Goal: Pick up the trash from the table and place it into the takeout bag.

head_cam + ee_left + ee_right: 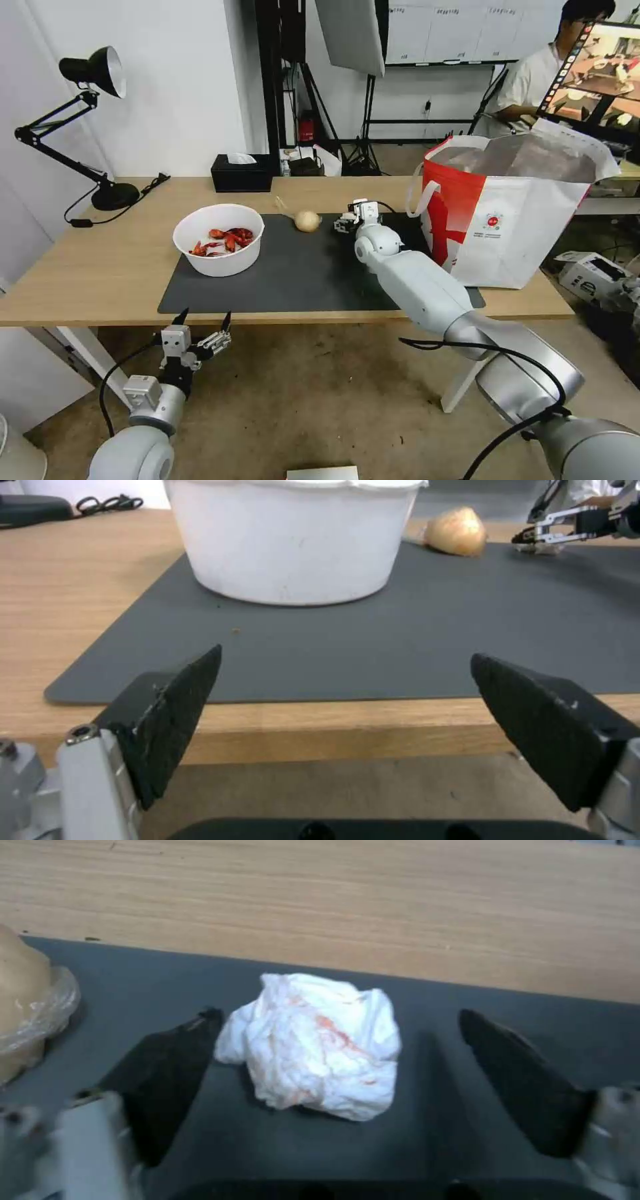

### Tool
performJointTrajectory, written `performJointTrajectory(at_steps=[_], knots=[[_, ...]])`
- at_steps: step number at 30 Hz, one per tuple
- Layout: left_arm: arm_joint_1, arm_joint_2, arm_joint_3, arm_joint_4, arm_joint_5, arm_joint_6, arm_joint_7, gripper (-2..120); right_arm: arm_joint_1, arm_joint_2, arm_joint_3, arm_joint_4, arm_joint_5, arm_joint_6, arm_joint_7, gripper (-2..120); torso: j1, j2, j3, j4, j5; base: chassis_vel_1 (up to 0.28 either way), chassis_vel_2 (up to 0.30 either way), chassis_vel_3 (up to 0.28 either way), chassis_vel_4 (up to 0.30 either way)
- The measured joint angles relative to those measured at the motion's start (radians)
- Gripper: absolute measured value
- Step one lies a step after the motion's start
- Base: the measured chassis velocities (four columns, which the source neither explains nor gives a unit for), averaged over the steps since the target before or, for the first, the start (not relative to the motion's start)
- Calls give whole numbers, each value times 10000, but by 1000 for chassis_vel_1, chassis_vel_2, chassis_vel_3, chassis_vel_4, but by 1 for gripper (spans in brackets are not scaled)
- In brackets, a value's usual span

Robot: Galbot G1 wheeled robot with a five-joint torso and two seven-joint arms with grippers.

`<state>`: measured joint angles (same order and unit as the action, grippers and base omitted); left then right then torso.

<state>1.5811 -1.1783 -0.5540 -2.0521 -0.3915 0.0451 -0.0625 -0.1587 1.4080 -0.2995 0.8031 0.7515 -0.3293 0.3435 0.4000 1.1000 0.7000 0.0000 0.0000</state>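
Wooden table [100, 267] carries a grey mat [293, 280]; on the mat, the right gripper [333, 1060] straddles the tissue [317, 1040] with fingers wide, beside the bag [513, 220]. Left gripper [203, 321] waits wide off the mat.

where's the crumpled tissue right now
The crumpled tissue lies on the dark grey mat near its far edge, between the open right gripper's fingers, beside the beige lump.

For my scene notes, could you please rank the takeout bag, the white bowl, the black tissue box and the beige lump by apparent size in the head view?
1. takeout bag
2. white bowl
3. black tissue box, though it sits farther from the camera
4. beige lump
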Motion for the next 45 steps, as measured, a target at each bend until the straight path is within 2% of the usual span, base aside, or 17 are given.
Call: performJointTrajectory(at_steps=[3,7,13,14,19,20,22,23,25,26,27,29,30,32,33,36,45], knots=[[28,-13,-10,2,8,-2,0,100,27,96,131,-236,47,0,-175,76,1,0,0,0,0,0,0,0,0],[41,-14,-16,3,12,-5,0,100,28,105,170,-293,55,11,-261,67,0,0,0,0,0,0,0,0,0],[29,-33,24,30,18,-12,2,100,-76,-21,157,-103,49,84,-299,40,0,0,1,-1,0,0,0,0,0],[29,-33,24,30,18,-12,2,100,-76,-21,157,-103,49,84,-299,40,0,0,1,-1,0,0,0,0,0],[38,-42,40,35,21,-21,3,100,-195,-189,126,213,13,273,-302,18,0,0,0,0,0,0,0,0,0],[38,-42,40,35,21,-21,3,100,-195,-189,126,213,13,273,-302,18,0,0,0,0,0,0,0,0,0],[33,-41,41,33,20,-26,4,100,-373,-481,86,910,-41,431,-174,8,1,0,1,1,1,0,0,0,0],[33,-41,41,33,20,-26,4,100,-373,-481,86,910,-41,431,-174,8,1,0,1,1,1,0,0,0,0],[29,-49,40,-12,18,-27,4,100,-671,-955,-10,2100,-221,682,190,0,0,0,0,1,1,0,0,0,0],[29,-57,41,-46,17,-27,4,100,-953,-1326,-33,3048,-397,811,551,0,0,0,0,0,1,0,0,0,0],[29,-57,41,-46,17,-27,4,100,-953,-1326,-33,3048,-397,811,551,0,0,0,0,0,1,0,0,0,0],[34,-58,40,-56,17,-30,2,100,-1339,-1795,39,4325,-642,953,1082,0,-1,0,0,-2,3,0,0,0,0],[34,-58,40,-56,17,-30,2,100,-1339,-1795,39,4325,-642,953,1082,0,-1,0,0,-2,3,0,0,0,0],[41,-54,52,-56,17,-57,0,100,-1703,-2312,202,5703,-858,1296,1725,0,-2,0,-1,-2,1,0,0,0,0],[41,-54,52,-56,17,-57,0,100,-1703,-2312,202,5703,-858,1296,1725,0,-2,0,-1,-2,1,0,0,0,0],[54,-56,89,-69,18,-79,-16,100,-2114,-3077,562,7146,-922,1796,2129,0,-1,0,0,0,1,0,0,0,0],[92,6,106,-127,30,-90,-29,100,-2125,-4480,1491,8845,-632,1623,2648,0,-1,0,0,-1,3,0,0,0,0]])
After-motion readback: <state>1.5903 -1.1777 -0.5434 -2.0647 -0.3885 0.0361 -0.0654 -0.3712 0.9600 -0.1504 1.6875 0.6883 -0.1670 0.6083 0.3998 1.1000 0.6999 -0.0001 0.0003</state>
